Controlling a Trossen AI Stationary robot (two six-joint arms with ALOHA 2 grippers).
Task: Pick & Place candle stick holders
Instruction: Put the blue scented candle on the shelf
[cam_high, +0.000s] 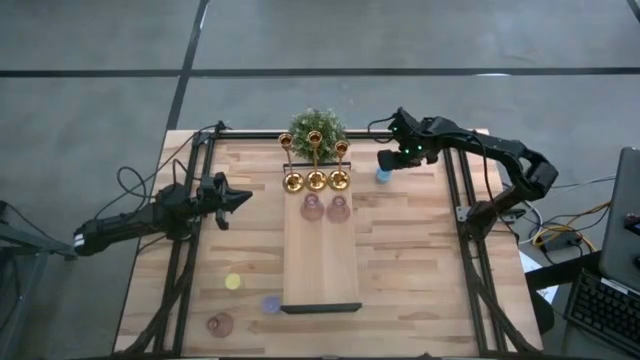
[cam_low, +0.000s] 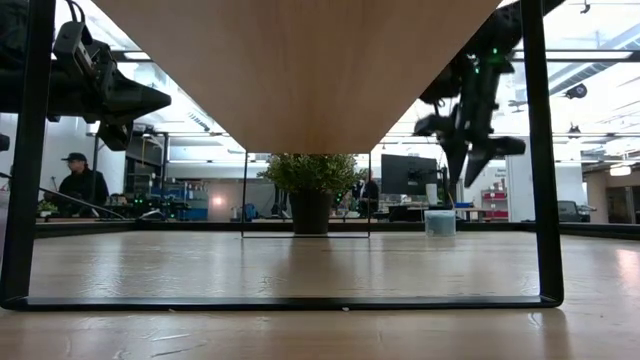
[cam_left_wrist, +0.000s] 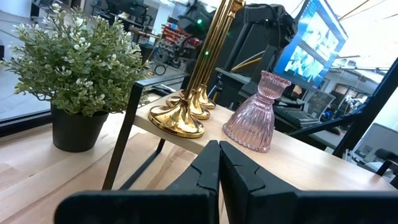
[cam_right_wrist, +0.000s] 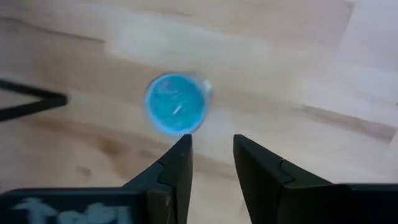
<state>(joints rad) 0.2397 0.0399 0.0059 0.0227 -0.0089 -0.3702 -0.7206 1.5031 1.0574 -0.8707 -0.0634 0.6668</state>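
Observation:
Three gold candle stick holders (cam_high: 316, 180) stand in a row at the far end of a raised wooden board (cam_high: 320, 265), with two pink glass holders (cam_high: 325, 208) just nearer on it. A small blue holder (cam_high: 383, 176) stands on the table right of the board. My right gripper (cam_high: 386, 160) hangs above it, pointing steeply down, open and holding nothing; in the right wrist view the blue holder (cam_right_wrist: 176, 104) lies just beyond the fingertips (cam_right_wrist: 211, 149). My left gripper (cam_high: 238, 197) waits shut and level at the table's left, facing the gold holders (cam_left_wrist: 177, 118) and a pink holder (cam_left_wrist: 255, 121).
A bushy potted plant (cam_high: 317, 128) stands behind the gold holders at the far edge. A yellow holder (cam_high: 233, 282), a purple one (cam_high: 271, 304) and a pink glass one (cam_high: 220, 323) sit on the table near its front left. Black frame rails (cam_high: 452, 190) run along both sides.

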